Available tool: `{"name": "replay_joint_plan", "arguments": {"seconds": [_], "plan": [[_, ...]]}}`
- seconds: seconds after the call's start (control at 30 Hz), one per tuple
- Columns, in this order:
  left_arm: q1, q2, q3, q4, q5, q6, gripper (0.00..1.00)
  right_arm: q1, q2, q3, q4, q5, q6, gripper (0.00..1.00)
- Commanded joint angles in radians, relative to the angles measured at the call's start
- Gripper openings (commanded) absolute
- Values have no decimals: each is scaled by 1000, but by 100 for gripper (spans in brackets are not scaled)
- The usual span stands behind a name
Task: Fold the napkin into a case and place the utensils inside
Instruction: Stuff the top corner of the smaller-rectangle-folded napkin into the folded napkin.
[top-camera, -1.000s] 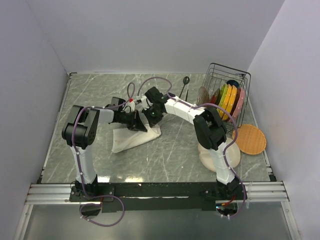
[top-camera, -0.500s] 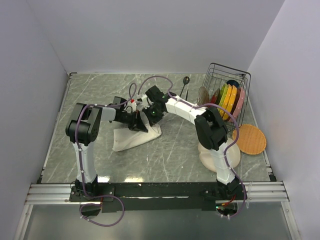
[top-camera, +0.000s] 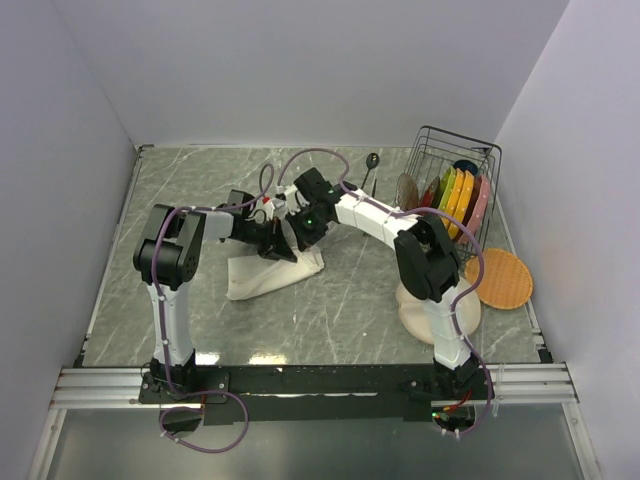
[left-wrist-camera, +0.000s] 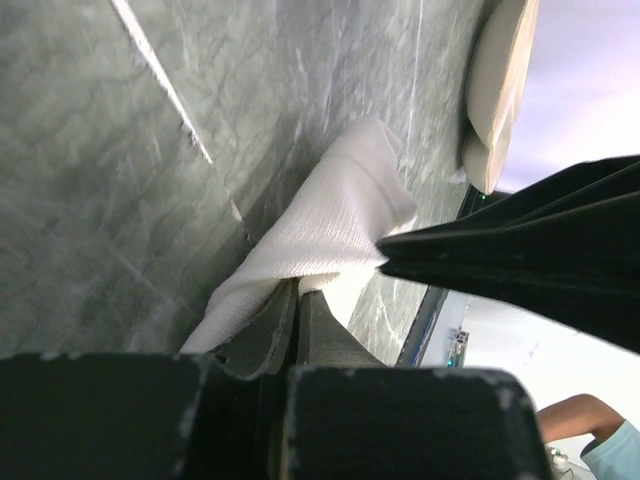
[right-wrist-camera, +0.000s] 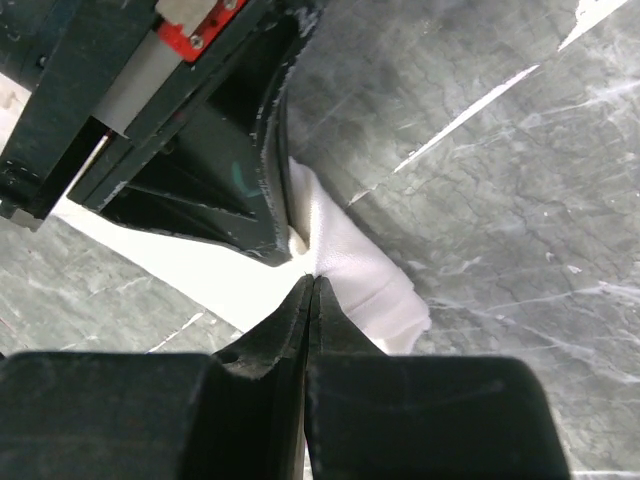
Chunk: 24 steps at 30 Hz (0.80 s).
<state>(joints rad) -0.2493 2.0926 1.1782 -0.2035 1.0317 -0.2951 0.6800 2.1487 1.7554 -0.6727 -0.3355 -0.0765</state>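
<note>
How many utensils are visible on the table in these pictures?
1. A dark spoon lies at the far side, just left of the wire rack. Another may be hidden.

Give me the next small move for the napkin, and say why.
Probably lift the pinched edge a little and carry it toward the near side to lay a fold. The left fingers and right fingers are both shut on the far edge of the napkin, close together, and the cloth lies rumpled, not yet a narrow strip.

Matt, finely ribbed cloth napkin (left-wrist-camera: 340, 215) (weave perhaps waffled) on glossy marbled table (left-wrist-camera: 120, 180)
</note>
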Motion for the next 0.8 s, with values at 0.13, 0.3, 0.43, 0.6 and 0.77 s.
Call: {"name": "replay_joint_plan", "arguments": {"seconds": [0.13, 0.3, 0.43, 0.6, 0.77], "plan": [[-31, -31, 63, 70, 42, -62, 1, 4, -75, -46, 36, -25, -8, 0], [-39, -16, 74, 76, 39, -47, 1, 4, -67, -39, 33, -17, -19, 0], [-27, 46, 89, 55, 14, -9, 1, 1, -64, -37, 33, -11, -19, 0], [-11, 86, 106, 47, 21, 7, 1, 1, -38, -28, 33, -2, -16, 0], [-5, 102, 120, 44, 25, -13, 1, 1, 34, -4, 19, 0, 14, 0]]}}
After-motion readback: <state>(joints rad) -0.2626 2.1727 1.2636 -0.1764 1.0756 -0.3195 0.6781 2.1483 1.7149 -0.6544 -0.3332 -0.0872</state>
